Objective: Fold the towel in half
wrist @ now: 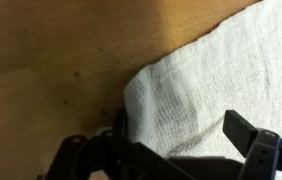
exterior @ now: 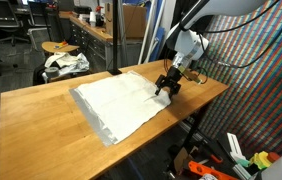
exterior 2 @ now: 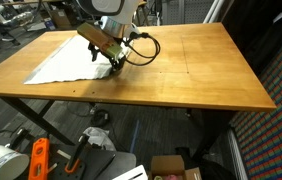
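Towel (exterior: 121,100) flat on wooden table (exterior: 41,112)

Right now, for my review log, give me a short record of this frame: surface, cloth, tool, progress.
surface: rectangular wooden tabletop
cloth: large white rectangular towel, spread flat on it, grey edge showing
tool: black tool, open, low at one towel corner
wrist view: towel corner lies between the open fingers; not gripped
progress: not yet folded
other: white-and-dark cloth bundle, off the table, behind it

Exterior views high, differing sides of the table (exterior: 41,110) (towel (exterior: 121,105) shared), wrist view close, downward
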Action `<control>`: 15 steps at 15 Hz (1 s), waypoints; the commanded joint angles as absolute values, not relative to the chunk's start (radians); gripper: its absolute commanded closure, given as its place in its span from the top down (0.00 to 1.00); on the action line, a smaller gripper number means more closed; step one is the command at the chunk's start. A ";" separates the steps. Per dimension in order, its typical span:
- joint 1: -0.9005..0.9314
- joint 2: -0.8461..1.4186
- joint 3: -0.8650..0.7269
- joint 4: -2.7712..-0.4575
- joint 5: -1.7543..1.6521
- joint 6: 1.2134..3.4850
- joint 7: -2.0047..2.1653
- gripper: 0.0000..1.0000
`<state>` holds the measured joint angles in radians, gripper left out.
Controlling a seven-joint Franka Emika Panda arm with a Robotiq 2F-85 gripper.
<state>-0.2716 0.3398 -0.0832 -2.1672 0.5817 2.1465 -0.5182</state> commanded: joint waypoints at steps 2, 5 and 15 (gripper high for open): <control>-0.288 0.356 -0.067 -2.145 0.616 2.143 -0.546 0.58; -0.287 0.355 -0.069 -2.145 0.611 2.146 -0.545 0.33; -0.266 0.316 -0.057 -2.184 0.592 2.296 -0.530 0.17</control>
